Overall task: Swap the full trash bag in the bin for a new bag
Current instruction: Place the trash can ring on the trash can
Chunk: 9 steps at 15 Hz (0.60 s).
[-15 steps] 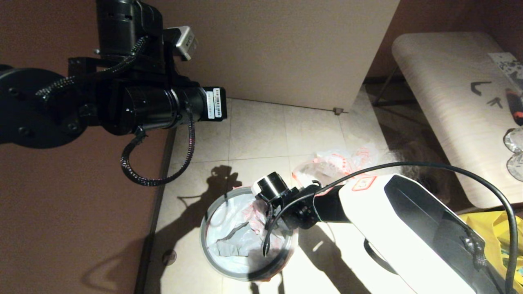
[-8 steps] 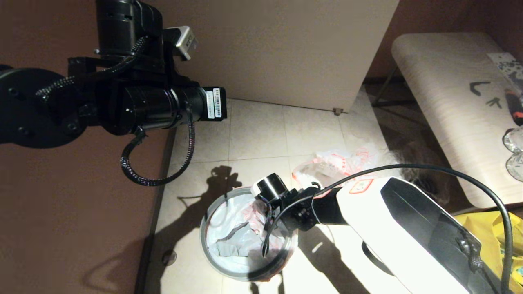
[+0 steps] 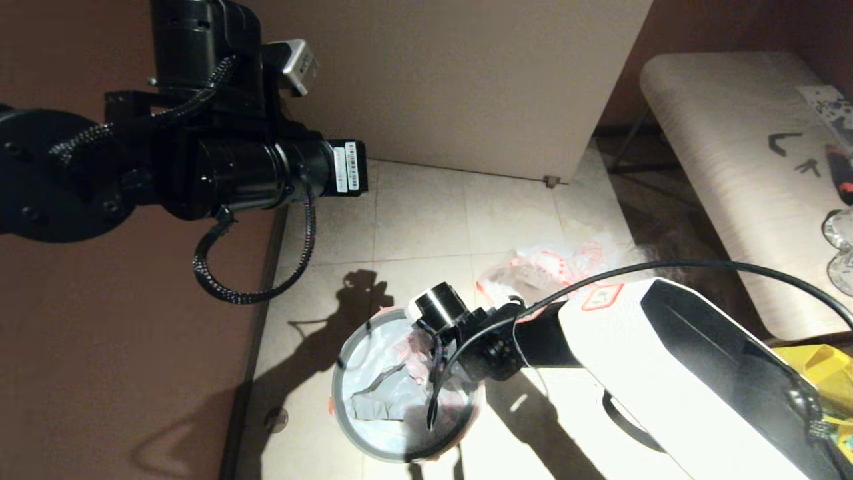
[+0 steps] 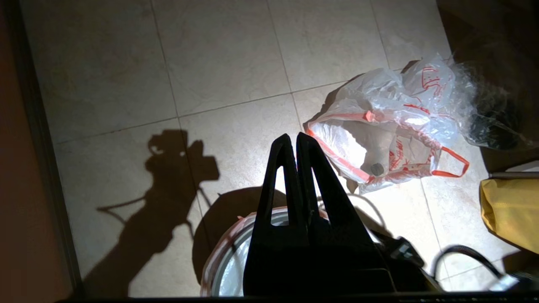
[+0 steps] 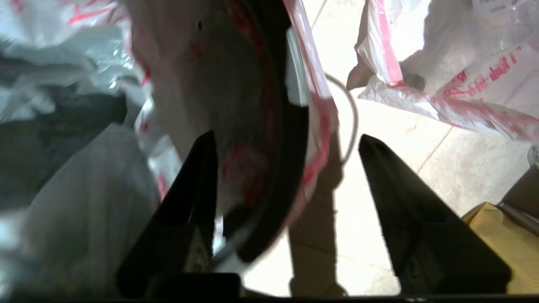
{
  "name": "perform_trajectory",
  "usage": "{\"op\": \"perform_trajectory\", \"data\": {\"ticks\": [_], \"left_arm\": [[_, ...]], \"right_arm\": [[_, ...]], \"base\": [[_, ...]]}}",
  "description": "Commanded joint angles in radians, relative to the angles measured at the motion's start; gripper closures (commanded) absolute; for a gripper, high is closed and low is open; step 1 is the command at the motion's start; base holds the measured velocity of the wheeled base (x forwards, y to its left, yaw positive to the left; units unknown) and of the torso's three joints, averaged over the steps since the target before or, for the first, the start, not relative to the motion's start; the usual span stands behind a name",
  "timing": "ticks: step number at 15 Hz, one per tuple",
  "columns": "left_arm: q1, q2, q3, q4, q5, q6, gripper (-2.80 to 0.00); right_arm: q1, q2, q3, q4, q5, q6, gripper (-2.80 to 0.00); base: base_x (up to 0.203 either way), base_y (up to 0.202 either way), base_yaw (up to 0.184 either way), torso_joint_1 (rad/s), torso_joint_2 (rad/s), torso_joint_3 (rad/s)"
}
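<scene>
bin [image 5: 273, 126] rim between spread right jaws

Right claw [image 5: 286, 147] opened astride bin [image 3: 400, 453] rim.

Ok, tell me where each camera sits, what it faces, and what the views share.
Head: high up, looking down at the tiled floor and bin; both arms show.
Left wrist: above the floor, facing down past its shut left tool at the full bag.
Right wrist: low at the bin rim, its right tool open astride it.
Shared: bin, full bag.
</scene>
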Motion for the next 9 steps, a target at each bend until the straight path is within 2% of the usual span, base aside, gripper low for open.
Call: {"op": "perform_trajectory", "data": {"ticks": [1, 2, 4, 5, 6, 7, 8, 9], "left_arm": [[0.007, -0.015, 0.004, 0.003, -0.001, -0.004, 0.00], [0.016, -0.021, 0.012, 0.003, -0.009, -0.012, 0.00], [0.019, -0.026, 0.059, 0.019, -0.032, -0.110, 0.00], [0.024, -0.040, 0.125, 0.045, -0.044, -0.171, 0.00], [0.030, -0.057, 0.202, 0.063, -0.071, -0.250, 0.00], [0.035, -0.077, 0.282, 0.070, -0.124, -0.329, 0.00], [0.046, -0.099, 0.376, 0.064, -0.220, -0.408, 0.00], [0.063, -0.115, 0.473, 0.038, -0.318, -0.470, 0.00]], "right_arm": [[0.010, -0.119, 0.097, 0.000, 0.001, 0.014, -2.80], [0.012, -0.165, 0.156, -0.002, 0.024, 0.041, -2.80], [0.005, -0.238, 0.232, -0.002, 0.116, 0.105, -2.80], [-0.009, -0.283, 0.273, -0.003, 0.191, 0.142, -2.80], [-0.031, -0.321, 0.304, -0.006, 0.297, 0.166, 0.00], [-0.058, -0.344, 0.321, -0.017, 0.398, 0.201, 0.00], [-0.091, -0.358, 0.330, -0.038, 0.503, 0.270, 0.00], [-0.133, -0.363, 0.334, -0.051, 0.603, 0.304, 0.00]], "base": [[0.000, 0.000, 0.000, 0.000, 0.00, 0.000], [0.000, 0.000, 0.000, 0.000, 0.00, 0.000], [0.000, 0.000, 0.000, 0.000, 0.00, 0.000], [0.000, 0.000, 0.000, 0.000, 0.00, 0.000], [0.000, 0.000, 0.000, 0.000, 0.00, 0.000], [0.000, 0.000, 0.000, 0.000, 0.00, 0.000], [0.000, 0.000, 0.000, 0.000, 0.00, 0.000], [0.000, 0.000, 0.000, 0.000, 0.00, 0.000]]}}
